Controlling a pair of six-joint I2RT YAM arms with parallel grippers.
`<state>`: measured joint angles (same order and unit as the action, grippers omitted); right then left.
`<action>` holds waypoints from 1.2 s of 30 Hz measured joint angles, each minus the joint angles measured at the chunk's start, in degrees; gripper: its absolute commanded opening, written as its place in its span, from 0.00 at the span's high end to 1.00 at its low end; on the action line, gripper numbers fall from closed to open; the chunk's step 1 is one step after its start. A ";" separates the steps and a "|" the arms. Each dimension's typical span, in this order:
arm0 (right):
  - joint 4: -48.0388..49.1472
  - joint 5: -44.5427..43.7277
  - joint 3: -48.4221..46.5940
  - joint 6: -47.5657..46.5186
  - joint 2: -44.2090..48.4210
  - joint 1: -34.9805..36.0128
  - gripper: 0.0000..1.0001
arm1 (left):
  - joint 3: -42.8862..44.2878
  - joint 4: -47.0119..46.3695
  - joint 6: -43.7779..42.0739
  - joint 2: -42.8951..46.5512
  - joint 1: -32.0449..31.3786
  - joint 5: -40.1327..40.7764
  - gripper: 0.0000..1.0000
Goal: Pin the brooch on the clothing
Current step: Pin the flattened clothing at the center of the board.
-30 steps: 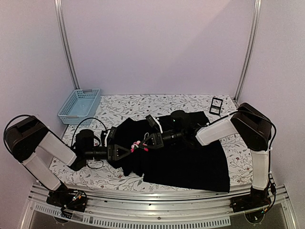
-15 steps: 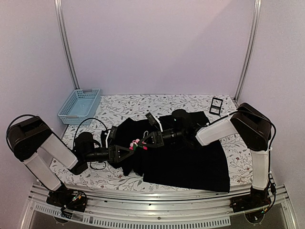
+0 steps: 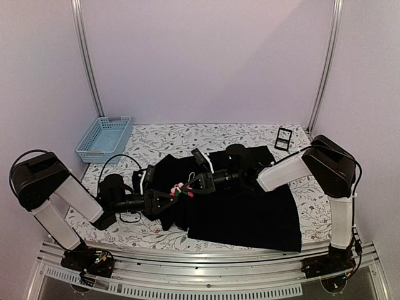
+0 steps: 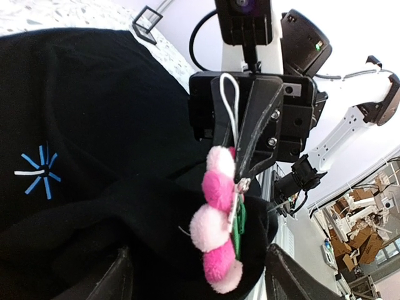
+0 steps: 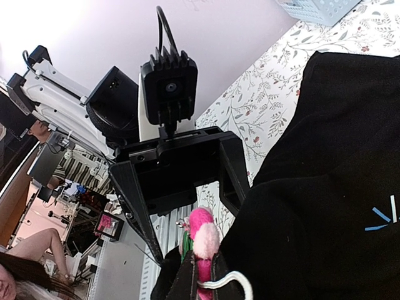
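**Item:** brooch [image 4: 215,228], pink pom-pom petals. Judged light and squashy, so take it by the stiff pin at its back, not by the petals.
**Location:** at a raised fold of the shirt [image 4: 94,94], well apart from the star emblem [image 4: 37,174].
**Holder:** right gripper [image 5: 204,272], fingers clamped on the brooch.
**Left gripper** [image 3: 167,199]**:** fingers spread wide either side of that fold, gripping nothing.
**Shirt:** limp cloth, likely to sag. You should pinch the fold just beside the brooch.

The left arm [image 3: 75,197] and right arm [image 3: 284,172] have white link shells between bulky black joints, and a black cable [image 3: 117,156] loops at the left wrist. The right gripper [image 4: 239,180] is black and angular, with silver screws [image 4: 273,114], and the brooch has a white cord loop [image 4: 230,100]
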<state>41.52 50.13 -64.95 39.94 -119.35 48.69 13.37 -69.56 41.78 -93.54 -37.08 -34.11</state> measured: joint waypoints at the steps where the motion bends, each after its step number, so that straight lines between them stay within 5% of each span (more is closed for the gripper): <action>1: 0.09 0.00 0.00 0.24 0.00 0.00 1.00 | 0.13 0.00 -0.22 0.00 0.00 0.04 0.38; 6: 0.24 -0.02 0.00 1.53 -0.15 0.00 1.00 | 0.76 0.04 -0.48 -0.04 -1.03 1.42 0.60; 10: 0.52 -0.02 0.00 2.47 -0.85 0.11 1.00 | 1.29 0.00 0.00 -0.33 -2.43 3.13 0.67; 16: 1.53 0.02 0.68 3.15 -0.96 0.11 1.00 | 1.42 0.15 0.28 -0.39 -2.95 3.96 0.97; 23: 3.45 0.61 1.64 3.13 -0.96 0.02 1.00 | 1.60 0.33 1.46 -0.59 -3.13 3.85 1.00; 36: 1.22 0.28 9.68 -2.84 2.95 -2.69 0.25 | 2.82 1.20 3.26 -0.63 -3.26 2.99 1.00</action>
<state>42.74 50.41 -55.27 37.10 -116.40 46.00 16.19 -68.36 45.04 -94.17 -40.34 -31.11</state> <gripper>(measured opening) 0.592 0.096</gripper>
